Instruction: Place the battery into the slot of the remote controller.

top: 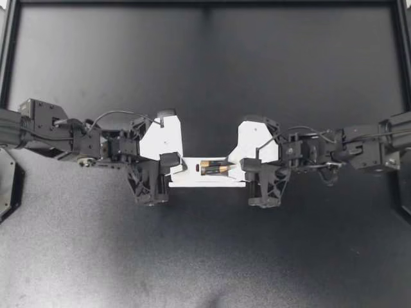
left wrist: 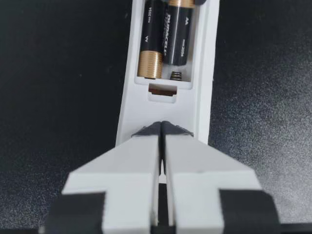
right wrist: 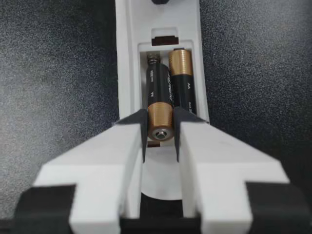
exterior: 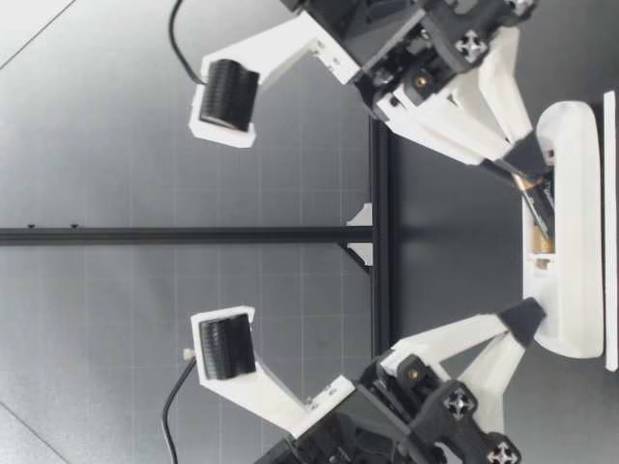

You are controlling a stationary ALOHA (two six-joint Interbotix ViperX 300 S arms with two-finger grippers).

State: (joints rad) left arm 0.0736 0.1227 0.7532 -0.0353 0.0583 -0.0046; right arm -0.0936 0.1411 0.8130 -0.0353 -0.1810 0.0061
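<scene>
A white remote (top: 207, 179) lies on the dark mat with its battery slot open upward. One battery (right wrist: 183, 83) lies seated in the slot. A second battery (top: 215, 168) is tilted, its far end down by the spring and its copper end raised. My right gripper (top: 247, 165) is shut on that copper end (right wrist: 160, 127). My left gripper (top: 172, 162) is shut, its tips (left wrist: 162, 127) pressed on the remote's other end (left wrist: 131, 122). In the low view the tilted battery (exterior: 535, 208) slants up out of the remote (exterior: 571, 290) toward my right gripper (exterior: 527, 159).
Dark mat (top: 205, 256) surrounds the remote on all sides. A black frame rail (top: 205, 4) runs along the far edge, with side rails at both ends of the table. Both arms reach in from the sides and meet at the middle.
</scene>
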